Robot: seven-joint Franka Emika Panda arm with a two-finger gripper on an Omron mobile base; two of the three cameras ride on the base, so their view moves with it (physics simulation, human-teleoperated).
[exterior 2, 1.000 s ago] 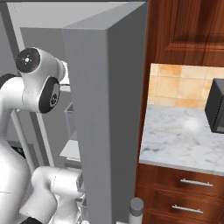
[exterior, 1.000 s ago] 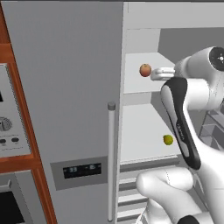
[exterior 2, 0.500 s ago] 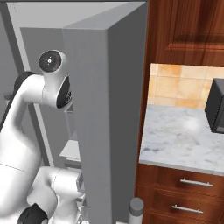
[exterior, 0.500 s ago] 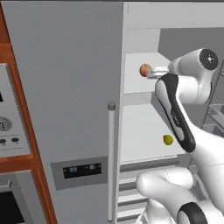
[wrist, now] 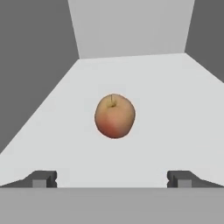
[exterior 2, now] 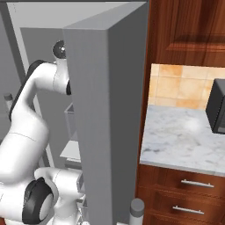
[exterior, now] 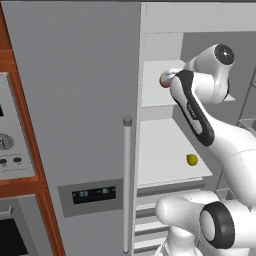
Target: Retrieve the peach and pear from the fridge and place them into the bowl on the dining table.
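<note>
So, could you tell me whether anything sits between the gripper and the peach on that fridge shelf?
Nothing visible does. In the hand view the peach lies alone on the white shelf, dead ahead of the open gripper, with bare shelf between them.

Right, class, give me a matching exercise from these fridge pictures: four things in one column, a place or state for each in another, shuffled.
Things:
1. peach
2. pear
3. gripper
4. fridge

Places or states:
A. lower white shelf
B. open, short of the fruit
C. upper white shelf, ahead of the fingers
D. right door swung open

Pairs: 1-C, 2-A, 3-B, 4-D
</note>
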